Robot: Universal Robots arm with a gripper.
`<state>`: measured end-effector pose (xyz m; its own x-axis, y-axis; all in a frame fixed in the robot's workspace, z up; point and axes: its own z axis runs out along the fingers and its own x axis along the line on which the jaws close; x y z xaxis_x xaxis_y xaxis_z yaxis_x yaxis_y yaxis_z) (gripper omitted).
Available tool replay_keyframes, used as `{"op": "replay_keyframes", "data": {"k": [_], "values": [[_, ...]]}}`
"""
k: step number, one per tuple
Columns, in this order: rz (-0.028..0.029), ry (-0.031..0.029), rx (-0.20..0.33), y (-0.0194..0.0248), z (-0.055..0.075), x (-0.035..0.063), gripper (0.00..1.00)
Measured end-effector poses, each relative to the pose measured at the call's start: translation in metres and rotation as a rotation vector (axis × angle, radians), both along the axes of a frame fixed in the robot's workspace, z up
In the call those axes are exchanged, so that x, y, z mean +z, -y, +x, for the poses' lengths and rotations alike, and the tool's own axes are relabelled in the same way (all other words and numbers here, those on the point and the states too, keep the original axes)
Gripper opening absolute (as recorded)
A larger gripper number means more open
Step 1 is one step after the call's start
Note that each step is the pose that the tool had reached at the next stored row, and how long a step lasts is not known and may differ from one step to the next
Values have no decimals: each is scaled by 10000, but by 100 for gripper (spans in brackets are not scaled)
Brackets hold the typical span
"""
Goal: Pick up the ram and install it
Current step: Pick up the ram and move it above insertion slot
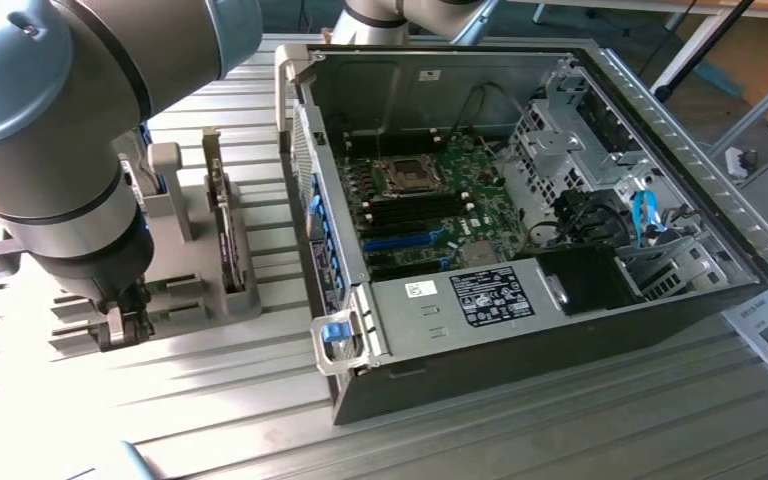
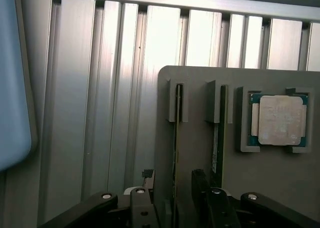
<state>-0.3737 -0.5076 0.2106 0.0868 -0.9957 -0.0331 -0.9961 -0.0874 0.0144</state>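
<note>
A large grey and blue robot arm [image 1: 51, 130] reaches down on the exterior view's left over a ribbed aluminium surface [image 1: 518, 440]. Its black end effector [image 1: 120, 325] sits low at a grey plastic slotted holder [image 1: 177, 230].

In the wrist view, the end effector [image 2: 175, 200] has its fingers [image 2: 207, 203] spread apart, one on each side of the ram [image 2: 175, 143]. The ram is a thin green circuit-board stick standing on edge in one slot of the holder. I cannot tell whether the fingers touch it.

A second dark thin board [image 2: 216, 143] stands in the neighbouring slot. Beyond it, a square silver processor chip [image 2: 278, 119] lies flat in a recess.

An open black computer case [image 1: 518, 375] lies beside the holder on the exterior view's right, showing a green motherboard [image 1: 451, 190].
</note>
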Motion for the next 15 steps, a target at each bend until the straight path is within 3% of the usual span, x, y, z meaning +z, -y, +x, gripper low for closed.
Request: {"op": "replay_keyframes", "data": {"k": [11,15], "values": [[1,1,0,0,0,-32,41],[2,2,0,0,0,-32,16]]}}
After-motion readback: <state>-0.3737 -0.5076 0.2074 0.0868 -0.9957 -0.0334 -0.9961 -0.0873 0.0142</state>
